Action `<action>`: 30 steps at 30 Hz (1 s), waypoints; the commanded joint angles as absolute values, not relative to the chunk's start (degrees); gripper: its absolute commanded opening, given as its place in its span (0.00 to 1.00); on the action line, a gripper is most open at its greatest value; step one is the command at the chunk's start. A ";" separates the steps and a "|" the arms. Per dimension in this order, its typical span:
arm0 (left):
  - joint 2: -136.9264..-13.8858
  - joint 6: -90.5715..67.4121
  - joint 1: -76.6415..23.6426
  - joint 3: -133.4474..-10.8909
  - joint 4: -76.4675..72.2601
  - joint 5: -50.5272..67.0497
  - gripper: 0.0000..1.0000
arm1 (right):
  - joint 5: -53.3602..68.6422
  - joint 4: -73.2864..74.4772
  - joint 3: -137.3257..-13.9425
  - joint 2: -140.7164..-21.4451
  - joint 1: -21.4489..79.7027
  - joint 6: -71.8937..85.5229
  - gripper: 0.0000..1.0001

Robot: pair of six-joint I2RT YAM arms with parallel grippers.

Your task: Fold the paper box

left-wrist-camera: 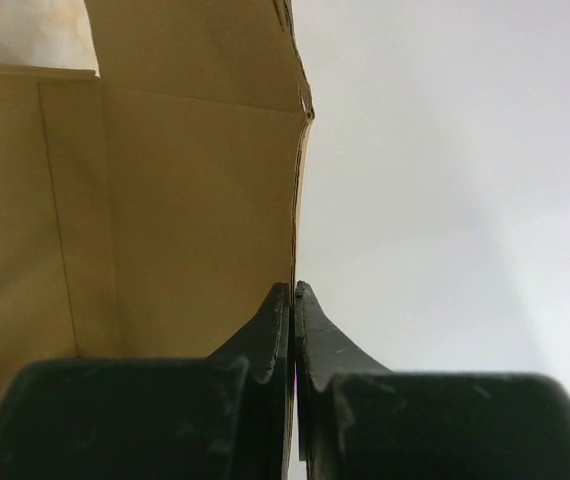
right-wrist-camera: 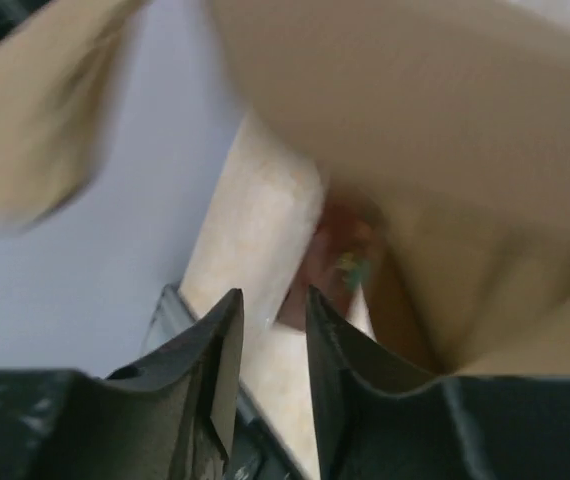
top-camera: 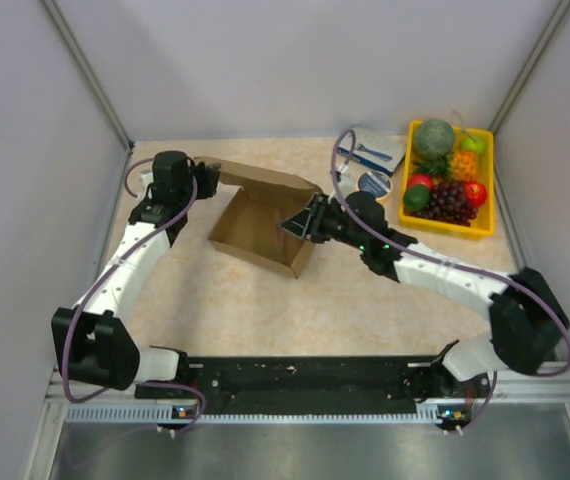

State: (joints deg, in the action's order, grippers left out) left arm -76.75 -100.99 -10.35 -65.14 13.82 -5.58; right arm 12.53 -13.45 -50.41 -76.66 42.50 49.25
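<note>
The paper box [top-camera: 258,222] is sitting half-erected at mid-table, slightly left of centre, with its cavity opening upward and a far flap standing out toward the back. It is presenting as plain brown corrugated board with a matte, unprinted face. In my judgement it is light, stiff across the panels, hinging only at the crease lines, not slippery, and liable to dent or tear if a thin edge is pinched hard. On that basis the soundest holds are the free flap edges and the upper rims of the walls, close to a crease, with one arm bracing while the other is folding.

The left gripper [left-wrist-camera: 293,297] is clamping the box at its far-left corner, and its wrist view is showing a thin board edge running down into the closed jaws. The right gripper [right-wrist-camera: 273,310] is standing at the box's right wall with its jaws parted and nothing between them, blurred board looming above.

The table [top-camera: 365,300] is showing a pale, mottled surface. Well apart to the right, a yellow tray [top-camera: 450,231] is holding rounded fruit [top-camera: 447,198], and a blue-and-white carton [top-camera: 370,160] is lying just beside it
</note>
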 commanded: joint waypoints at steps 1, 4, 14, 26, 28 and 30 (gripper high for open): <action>-73.30 -104.93 -11.34 -65.66 13.45 -7.30 0.00 | 0.81 -26.35 -54.94 -87.01 43.94 45.45 0.41; -73.13 -104.77 -11.42 -65.83 13.53 -7.38 0.00 | -4.30 -24.89 -51.86 -85.70 44.21 42.02 0.64; -71.90 -100.73 -12.39 -63.38 10.12 -6.16 0.00 | -11.00 3.15 -43.71 -64.54 43.68 28.58 0.71; -69.17 -95.10 -16.79 -61.61 10.02 -9.23 0.00 | -3.49 3.36 -43.23 -54.30 41.75 3.17 0.82; -69.52 -95.71 -17.22 -61.70 10.72 -9.05 0.00 | -6.76 0.45 -45.86 -59.66 41.66 0.71 0.79; -69.70 -95.80 -17.49 -61.79 10.72 -9.05 0.00 | -6.50 -4.81 -48.42 -64.22 41.83 -1.48 0.76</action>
